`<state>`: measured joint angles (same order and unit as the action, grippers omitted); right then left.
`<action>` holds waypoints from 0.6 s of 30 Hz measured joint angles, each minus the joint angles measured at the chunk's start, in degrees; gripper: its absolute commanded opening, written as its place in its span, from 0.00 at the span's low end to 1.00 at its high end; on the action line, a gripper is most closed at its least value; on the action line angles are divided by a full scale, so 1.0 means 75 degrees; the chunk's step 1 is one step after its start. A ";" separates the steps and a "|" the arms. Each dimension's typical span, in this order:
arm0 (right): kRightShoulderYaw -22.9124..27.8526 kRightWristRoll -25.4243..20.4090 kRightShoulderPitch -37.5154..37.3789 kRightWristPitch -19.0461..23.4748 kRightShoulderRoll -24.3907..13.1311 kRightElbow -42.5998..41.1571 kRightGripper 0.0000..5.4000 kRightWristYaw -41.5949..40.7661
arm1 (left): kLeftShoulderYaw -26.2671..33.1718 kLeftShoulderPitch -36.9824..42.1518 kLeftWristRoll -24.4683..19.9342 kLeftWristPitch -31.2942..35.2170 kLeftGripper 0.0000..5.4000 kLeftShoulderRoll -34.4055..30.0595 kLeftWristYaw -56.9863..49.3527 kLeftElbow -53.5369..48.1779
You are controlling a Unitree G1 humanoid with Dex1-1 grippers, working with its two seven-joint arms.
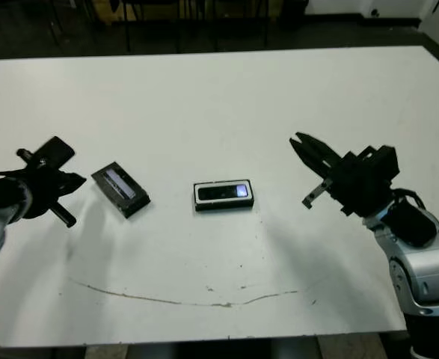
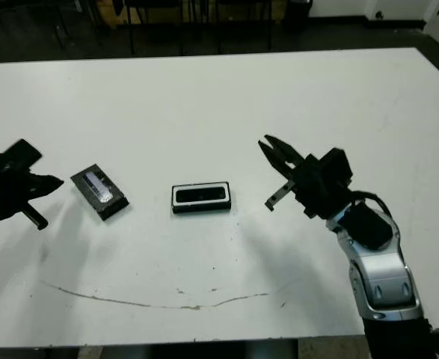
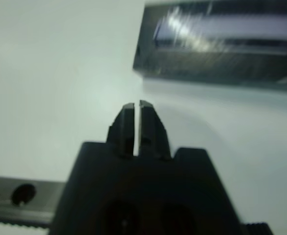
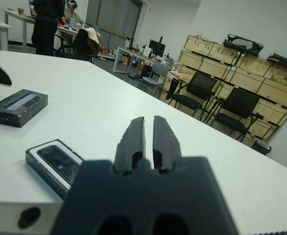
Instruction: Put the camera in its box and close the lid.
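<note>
The slim black bar-shaped camera (image 1: 223,192) lies inside the white-lined black box (image 1: 223,205). The flat black striped lid (image 1: 120,188) rests left of it. The left gripper (image 1: 63,179) and the right gripper (image 1: 301,143) are each pressed together, empty.

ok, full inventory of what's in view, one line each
table: one, white, fills the view, thin dark scuff line near the front edge
box: one, black with white lining, table centre, open
camera: one, black, lying inside the box
lid: one, black with grey stripe, left of the box, apart from it
chairs: several, black, beyond the table
people: two, one in dark clothes, far background
left pincer: black, shut, beside the lid
right pincer: black, shut, right of the box
</note>
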<state>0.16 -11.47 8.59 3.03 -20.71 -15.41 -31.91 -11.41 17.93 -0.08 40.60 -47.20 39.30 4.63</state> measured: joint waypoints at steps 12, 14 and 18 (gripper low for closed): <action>0.0147 -0.0191 0.0026 -0.0133 -0.0137 0.0076 0.00 -0.0133 | -0.0425 0.0656 0.0774 -0.0293 0.00 0.0020 0.0109 0.1317; 0.0147 -0.0193 0.0026 -0.0133 -0.0144 0.0075 0.00 -0.0133 | -0.0425 0.0702 0.0785 -0.0290 0.00 0.0030 0.0124 0.1376; 0.0147 -0.0195 0.0026 -0.0131 -0.0171 0.0075 0.00 -0.0132 | -0.0436 0.0782 0.0874 -0.0254 0.00 0.0138 0.0168 0.1417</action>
<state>1.27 -12.94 8.78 2.05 -21.99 -14.84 -32.90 -14.68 23.80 6.48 38.70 -46.16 40.56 15.26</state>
